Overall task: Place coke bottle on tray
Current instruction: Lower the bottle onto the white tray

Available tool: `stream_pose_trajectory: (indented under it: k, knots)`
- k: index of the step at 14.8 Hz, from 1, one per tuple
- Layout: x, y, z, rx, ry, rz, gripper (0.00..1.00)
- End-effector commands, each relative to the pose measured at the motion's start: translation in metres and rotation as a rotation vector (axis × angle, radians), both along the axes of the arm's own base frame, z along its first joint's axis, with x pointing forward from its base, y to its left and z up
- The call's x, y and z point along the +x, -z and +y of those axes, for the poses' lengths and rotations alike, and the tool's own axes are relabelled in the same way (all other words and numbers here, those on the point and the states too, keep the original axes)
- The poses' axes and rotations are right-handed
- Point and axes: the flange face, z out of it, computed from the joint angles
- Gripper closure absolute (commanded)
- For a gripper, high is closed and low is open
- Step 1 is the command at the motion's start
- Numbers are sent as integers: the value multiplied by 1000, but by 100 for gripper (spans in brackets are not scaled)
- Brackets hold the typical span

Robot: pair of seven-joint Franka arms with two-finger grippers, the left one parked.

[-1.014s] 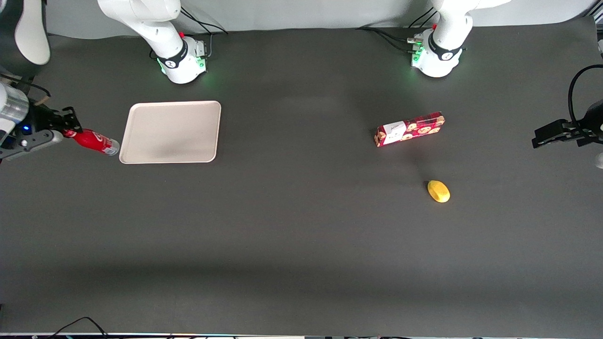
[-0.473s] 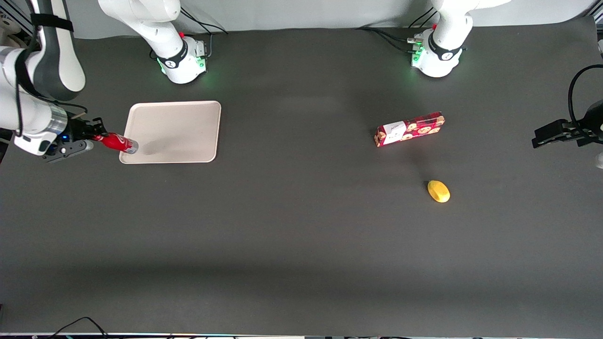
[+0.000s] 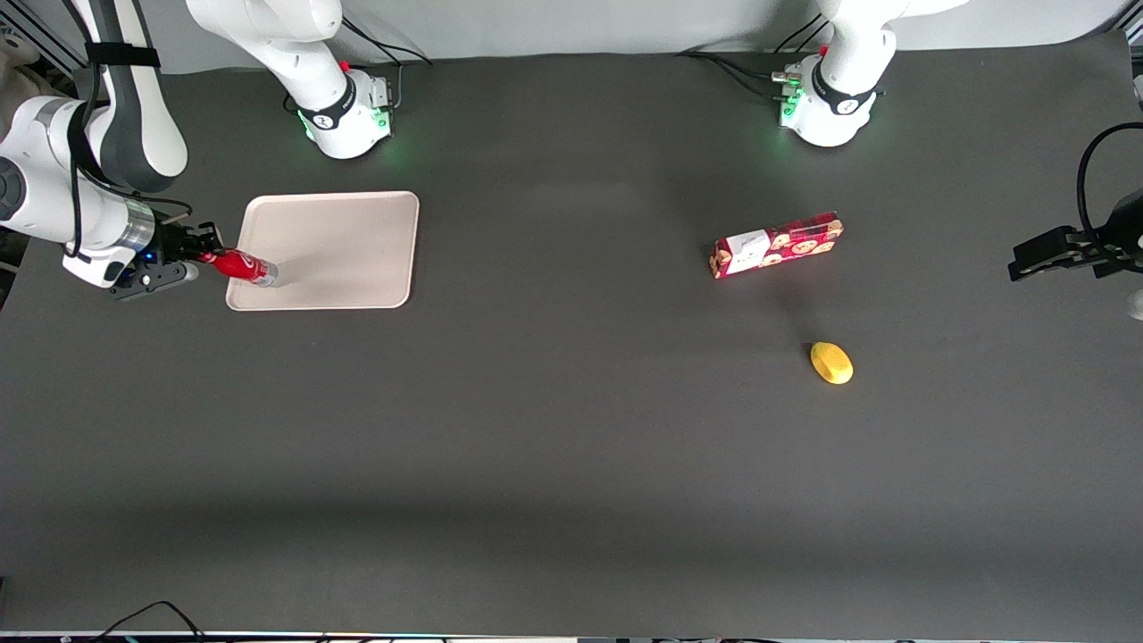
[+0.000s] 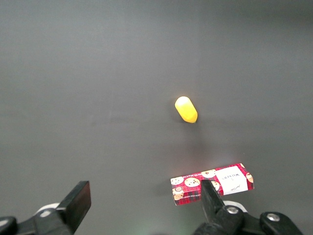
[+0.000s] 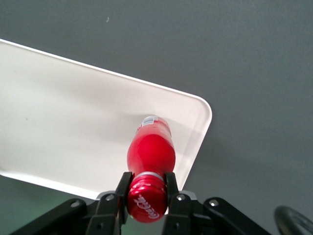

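Note:
My right gripper (image 3: 207,256) (image 5: 146,188) is shut on the red cap of the coke bottle (image 3: 241,266) (image 5: 150,149), a slim red bottle with a silvery base. The bottle hangs tilted from the fingers, its base over the corner of the beige-pink tray (image 3: 339,246) (image 5: 58,132) nearest the working arm's end of the table. I cannot tell whether the base touches the tray. In the right wrist view the two black fingers (image 5: 122,188) press the cap from both sides.
A red cookie box (image 3: 775,244) (image 4: 211,183) lies toward the parked arm's end of the table. A yellow lemon-like object (image 3: 831,363) (image 4: 186,109) sits nearer the front camera than the box. The robot bases (image 3: 344,112) stand at the table's back edge.
My gripper has carried the bottle sideways from beside the tray until its base hangs over the tray's corner. The arm has come further into view.

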Motion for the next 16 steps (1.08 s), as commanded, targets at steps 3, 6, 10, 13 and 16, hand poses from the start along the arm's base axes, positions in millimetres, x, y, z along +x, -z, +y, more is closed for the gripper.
stream_pose_trajectory:
  k: [3, 6, 10, 13, 16]
  knots:
    - [-14, 1, -6, -20, 35, -34, 99]
    - [-14, 2, -8, -20, 39, -33, 75]
    - [-16, 2, -14, -18, 54, -33, 28]
    - [-17, 1, -15, -18, 58, -33, 14]
    - [-13, -20, -15, -23, 59, -72, 0]
